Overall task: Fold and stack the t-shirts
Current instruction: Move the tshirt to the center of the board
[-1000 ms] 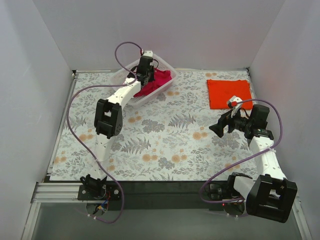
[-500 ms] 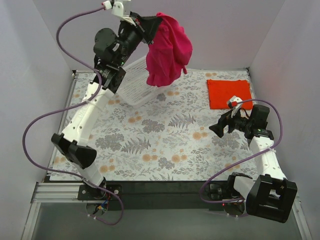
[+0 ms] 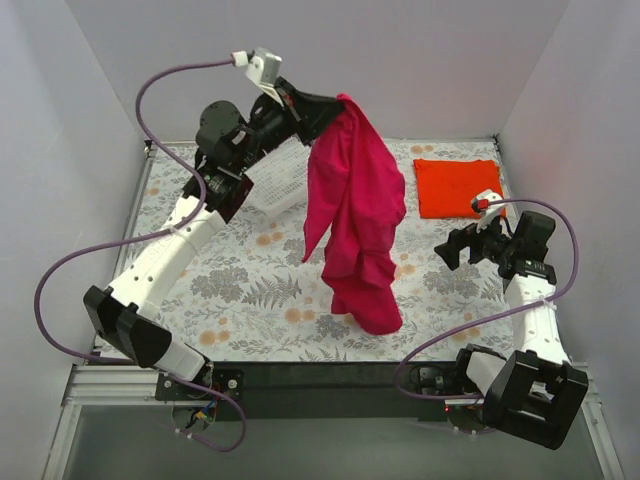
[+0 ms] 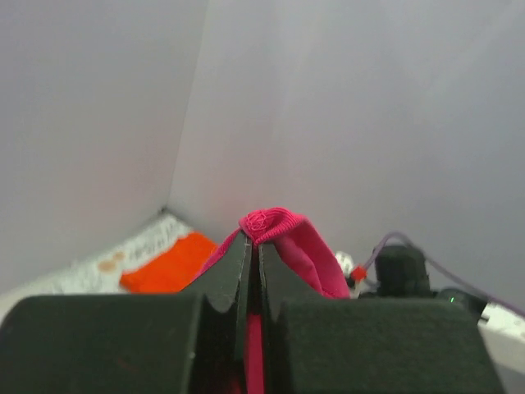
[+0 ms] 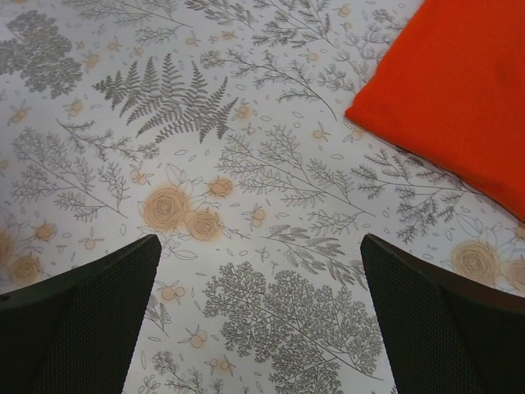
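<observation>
Pink shirt hangs clamped in my left gripper, left of the orange shirt; my right gripper gapes empty near it.

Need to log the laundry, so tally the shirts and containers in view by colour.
magenta-pink t-shirt: 1
orange-red t-shirt: 1
white lattice basket: 1
Total: 3
</observation>
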You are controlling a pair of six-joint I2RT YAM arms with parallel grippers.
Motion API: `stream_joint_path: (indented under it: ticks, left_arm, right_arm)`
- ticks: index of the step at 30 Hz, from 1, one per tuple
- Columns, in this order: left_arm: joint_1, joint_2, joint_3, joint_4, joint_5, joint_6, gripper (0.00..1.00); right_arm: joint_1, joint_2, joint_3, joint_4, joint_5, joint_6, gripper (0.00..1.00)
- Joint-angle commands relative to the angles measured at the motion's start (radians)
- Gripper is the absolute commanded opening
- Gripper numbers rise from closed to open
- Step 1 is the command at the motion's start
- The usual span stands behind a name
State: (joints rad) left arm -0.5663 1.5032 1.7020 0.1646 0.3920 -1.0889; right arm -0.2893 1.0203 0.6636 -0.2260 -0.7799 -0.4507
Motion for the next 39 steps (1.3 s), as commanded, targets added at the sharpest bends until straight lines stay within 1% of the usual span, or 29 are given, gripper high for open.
stream_joint_path:
  ticks: [1,2,4,5,9,11,13,14,15,16,17,18,19,20,22,23,25,26,27,29,30,31,32,34,36,37,39]
  left_arm:
    - [0.002,-0.04,-0.135,0.007,0.021,-0.017,0.0]
    - [-0.001,-0.037,-0.215,0.012,0.027,-0.023,0.0]
    - [-0.004,-0.026,-0.28,0.029,0.036,-0.02,0.0]
    - [-0.009,-0.02,-0.339,0.035,0.038,-0.017,0.0]
    - [-0.043,0.029,-0.418,0.05,0.082,0.001,0.0]
    - [-0.056,0.051,-0.433,0.044,0.16,0.018,0.0]
    - [-0.07,0.061,-0.441,-0.005,0.227,0.052,0.0]
    - [-0.073,0.063,-0.444,-0.028,0.231,0.063,0.0]
    - [-0.075,0.063,-0.449,-0.087,0.231,0.079,0.21]
    - [-0.073,0.061,-0.45,-0.121,0.222,0.118,0.36]
    - [-0.075,0.051,-0.453,-0.151,0.158,0.135,0.49]
    - [-0.075,0.043,-0.458,-0.204,0.106,0.148,0.6]
    - [-0.073,0.037,-0.464,-0.223,0.04,0.159,0.71]
    - [-0.073,0.02,-0.463,-0.237,-0.133,0.178,0.75]
    - [-0.067,0.028,-0.449,-0.269,-0.281,0.207,0.82]
    - [-0.06,0.04,-0.406,-0.283,-0.36,0.23,0.82]
    - [-0.023,0.113,-0.348,-0.341,-0.396,0.257,0.82]
    - [-0.011,0.141,-0.278,-0.361,-0.415,0.305,0.82]
    - [0.006,0.207,-0.248,-0.39,-0.43,0.337,0.82]
    - [0.017,0.276,-0.162,-0.407,-0.464,0.404,0.82]
    - [0.026,0.308,-0.128,-0.43,-0.47,0.478,0.82]
    - [0.031,0.38,-0.099,-0.45,-0.455,0.521,0.82]
    - [0.04,0.411,-0.037,-0.473,-0.44,0.562,0.77]
    - [0.046,0.501,0.01,-0.533,-0.412,0.645,0.77]
    - [0.062,0.546,0.074,-0.585,-0.394,0.67,0.74]
    - [0.065,0.56,0.084,-0.588,-0.36,0.69,0.74]
    - [0.071,0.581,0.09,-0.586,-0.338,0.716,0.73]
  right_arm:
    - [-0.036,-0.022,0.047,0.008,0.054,0.02,0.98]
    - [-0.039,-0.022,0.045,0.008,0.053,0.021,0.98]
    - [-0.045,-0.019,0.044,0.01,0.036,0.024,0.98]
    - [-0.045,-0.016,0.042,0.011,0.031,0.026,0.98]
    - [-0.048,-0.009,0.037,0.013,0.019,0.024,0.98]
    - [-0.05,-0.002,0.036,0.013,0.016,0.024,0.98]
    - [-0.05,0.001,0.036,0.01,0.008,0.024,0.98]
    - [-0.051,0.003,0.036,0.01,0.007,0.024,0.98]
    - [-0.051,0.006,0.036,0.011,0.002,0.024,0.98]
    - [-0.05,0.006,0.037,0.011,-0.002,0.024,0.98]
    - [-0.05,0.009,0.037,0.011,-0.005,0.026,0.98]
    - [-0.05,0.009,0.037,0.011,-0.009,0.026,0.98]
    - [-0.051,0.009,0.037,0.01,-0.015,0.026,0.98]
    - [-0.05,0.012,0.037,0.011,-0.016,0.026,0.98]
    - [-0.05,0.012,0.037,0.011,-0.025,0.027,0.98]
    - [-0.05,0.015,0.036,0.01,-0.028,0.027,0.98]
    - [-0.05,0.018,0.037,0.01,-0.033,0.029,0.98]
    - [-0.05,0.018,0.036,0.008,-0.035,0.029,0.98]
    - [-0.05,0.018,0.036,0.008,-0.035,0.029,0.98]
    - [-0.05,0.015,0.036,0.008,-0.036,0.029,0.98]
    - [-0.051,0.017,0.036,0.005,-0.036,0.029,0.98]
    - [-0.05,0.015,0.036,0.008,-0.038,0.029,0.98]
    - [-0.05,0.014,0.036,0.007,-0.039,0.029,0.98]
    - [-0.05,0.014,0.037,0.007,-0.042,0.029,0.98]
    - [-0.051,0.014,0.037,0.005,-0.044,0.029,0.98]
    - [-0.05,0.014,0.037,0.005,-0.045,0.027,0.98]
    - [-0.05,0.017,0.039,0.005,-0.048,0.029,0.98]
